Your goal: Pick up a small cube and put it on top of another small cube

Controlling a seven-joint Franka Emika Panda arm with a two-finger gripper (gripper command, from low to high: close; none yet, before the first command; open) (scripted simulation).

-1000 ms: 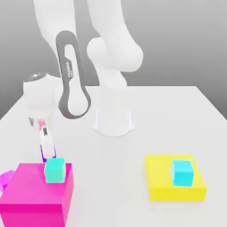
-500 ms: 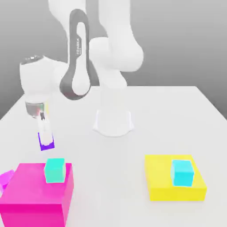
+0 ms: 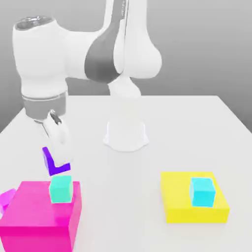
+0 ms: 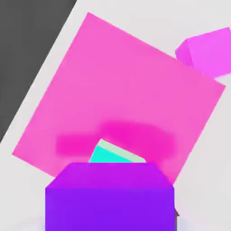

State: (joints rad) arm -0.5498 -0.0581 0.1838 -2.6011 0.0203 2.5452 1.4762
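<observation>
The hand [image 3: 55, 147] pinches the purple cube [image 3: 54, 161] by opposite flat faces; it looks light, rigid, glossy and likely slippery.

Bench [image 3: 197, 128]: white, flat, carries every block in the scene.
Large magenta block [image 3: 39, 216]: sits at the near corner on the exterior view's left.
Small magenta cube [image 3: 5, 199]: lies on the bench just beside the large magenta block, at the frame's edge; lighter pink from the hand view [image 4: 207, 52].
Yellow slab [image 3: 177, 202]: low and flat, on the exterior view's right, well apart from the magenta block.
Cyan cube [image 3: 203, 191]: stands upright on the yellow slab.
</observation>
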